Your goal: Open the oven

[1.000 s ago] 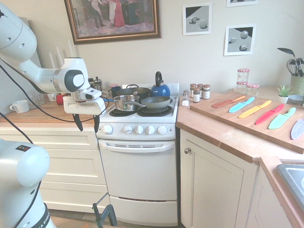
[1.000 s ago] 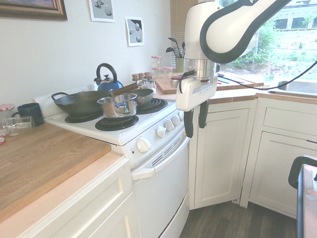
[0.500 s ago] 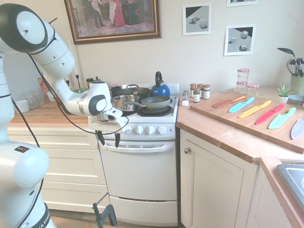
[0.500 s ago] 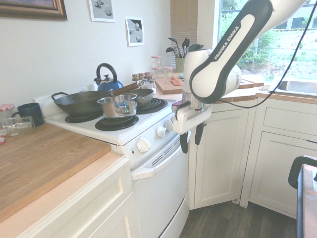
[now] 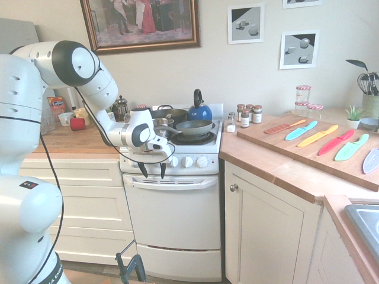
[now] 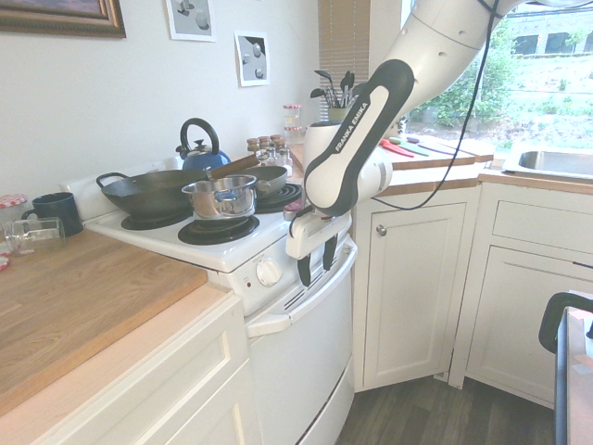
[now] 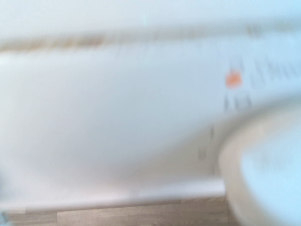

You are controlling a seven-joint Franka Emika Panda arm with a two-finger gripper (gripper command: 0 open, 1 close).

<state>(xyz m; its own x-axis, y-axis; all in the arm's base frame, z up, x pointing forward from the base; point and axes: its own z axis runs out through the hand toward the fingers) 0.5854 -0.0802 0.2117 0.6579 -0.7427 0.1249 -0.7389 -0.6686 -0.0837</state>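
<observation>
White oven [image 5: 176, 228] [image 6: 301, 371] under the stovetop, between cream cabinets, door fully shut and upright, long white handle [image 5: 170, 183] across its top, just below the knob row.

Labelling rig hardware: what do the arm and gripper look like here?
White Franka arm with rounded links and black joint bands, "FRANKA EMIKA" printed in white on a black band. A black cable trails along it. The gripper has a white boxy body and two slim black fingers.

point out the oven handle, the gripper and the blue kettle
oven handle [image 5: 177, 182], first exterior view, middle of the bar
gripper [image 5: 153, 171], first exterior view, between the fingertips
blue kettle [image 5: 199, 112], first exterior view, its body
</observation>
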